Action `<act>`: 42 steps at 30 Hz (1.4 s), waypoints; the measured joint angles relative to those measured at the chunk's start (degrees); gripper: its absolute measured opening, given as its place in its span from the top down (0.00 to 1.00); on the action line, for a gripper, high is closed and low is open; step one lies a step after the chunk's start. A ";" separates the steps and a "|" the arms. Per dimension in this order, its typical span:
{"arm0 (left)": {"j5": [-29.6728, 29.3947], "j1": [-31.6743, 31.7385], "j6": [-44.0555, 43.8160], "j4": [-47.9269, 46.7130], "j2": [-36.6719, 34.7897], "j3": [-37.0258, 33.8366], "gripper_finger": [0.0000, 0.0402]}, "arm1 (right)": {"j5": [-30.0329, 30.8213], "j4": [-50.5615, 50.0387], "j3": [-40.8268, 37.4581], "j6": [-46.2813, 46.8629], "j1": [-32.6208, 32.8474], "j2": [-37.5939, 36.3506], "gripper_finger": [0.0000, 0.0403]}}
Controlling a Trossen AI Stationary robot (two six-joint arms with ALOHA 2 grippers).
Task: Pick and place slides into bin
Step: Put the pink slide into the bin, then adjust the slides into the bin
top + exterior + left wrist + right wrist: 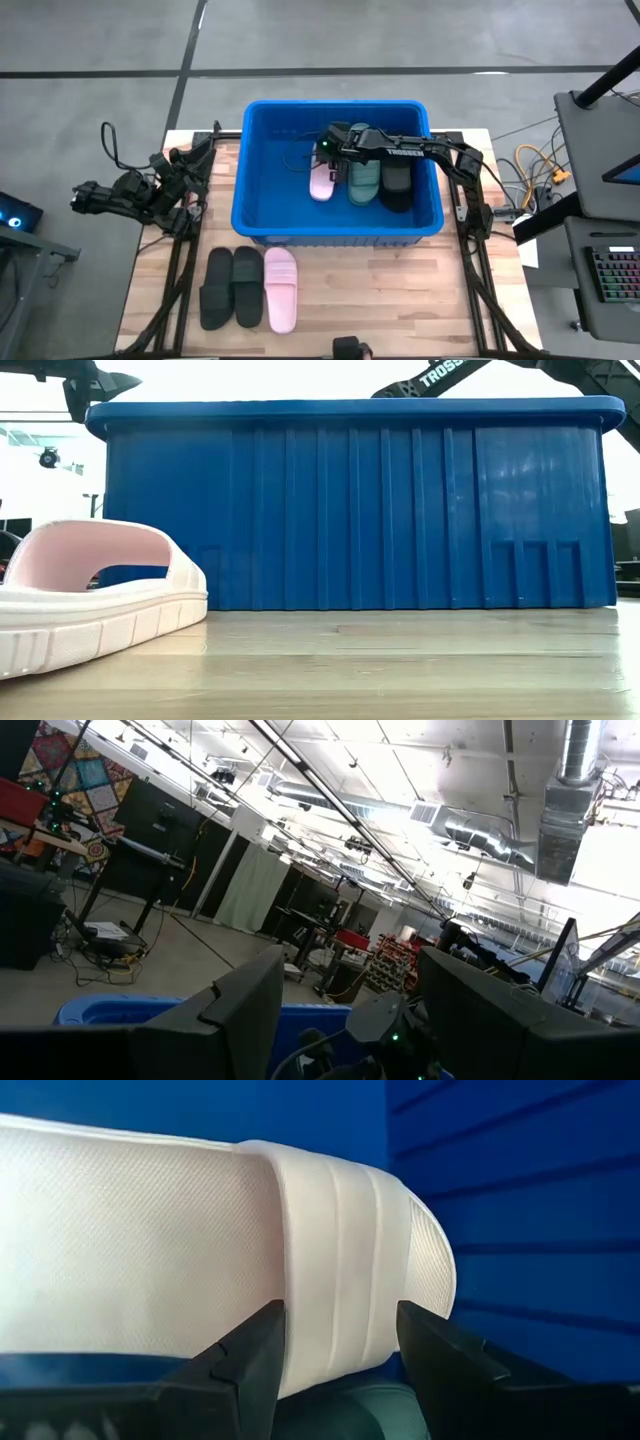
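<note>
The blue bin (pixel 262 205) stands on the far half of the table. Inside it lie a pale pink slide (pixel 322 183), a dark green slide (pixel 363 182) and a black slide (pixel 397 186), side by side on the floor. My right gripper (pixel 340 1325) reaches down into the bin from the right. It is open, one finger on each side of the pink slide's strap (pixel 340 1260). Two black slides (pixel 232 288) and a second pink slide (pixel 281 290) lie on the table near the front edge. My left gripper (pixel 350 965) waits open at the table's left, tipped upward. My right gripper comes slanting down from above, its fingers (pixel 255 1350) across the pink slide's ribbed strap (pixel 345 1290), one at each strap edge. Whether they touch the strap I cannot tell. The slide lies on the bin's floor, its side close to the green slide.
The bin's high walls (pixel 350 510) ring the right gripper. In the low view the near pink slide (pixel 90 595) fills the left foreground. Bare wood (pixel 380 295) lies to the right of the three front slides. Cables and a keyboard sit off the table's right.
</note>
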 joint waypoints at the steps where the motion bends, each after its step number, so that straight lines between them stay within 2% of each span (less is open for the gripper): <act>1: 0.00 0.00 0.00 0.00 0.00 0.00 0.46 | -0.01 0.01 0.00 -0.54 0.01 -0.02 0.54; 9: 0.00 -0.01 0.00 0.00 0.00 0.02 0.46 | -0.02 -1.82 0.22 -1.68 0.02 -0.21 0.57; 16: 0.00 0.00 0.02 0.02 0.00 0.00 0.46 | -0.45 -6.67 3.93 -1.92 0.00 -0.30 0.55; 21: 0.01 0.00 0.07 0.02 0.00 0.01 0.46 | -4.71 -6.89 5.73 -1.38 0.13 -0.32 0.54; 26: 0.00 0.00 0.07 0.00 0.00 0.00 0.46 | -5.10 -7.17 7.08 -0.39 0.98 -0.32 0.55; 30: 0.00 -0.01 0.07 -0.23 0.00 0.00 0.46 | -5.54 -10.30 9.32 2.52 1.04 -0.33 0.57; 33: 0.00 -0.01 0.07 -0.29 0.00 0.01 0.46 | -8.40 -13.69 11.45 4.39 0.92 -0.50 0.59; 38: 0.00 0.00 0.17 -0.42 0.00 0.00 0.46 | -13.21 -20.48 15.98 4.51 0.88 -0.59 0.61; 42: 0.01 -0.01 0.22 -1.33 0.00 0.00 0.46 | -13.72 -26.12 19.47 4.16 0.37 -0.63 0.63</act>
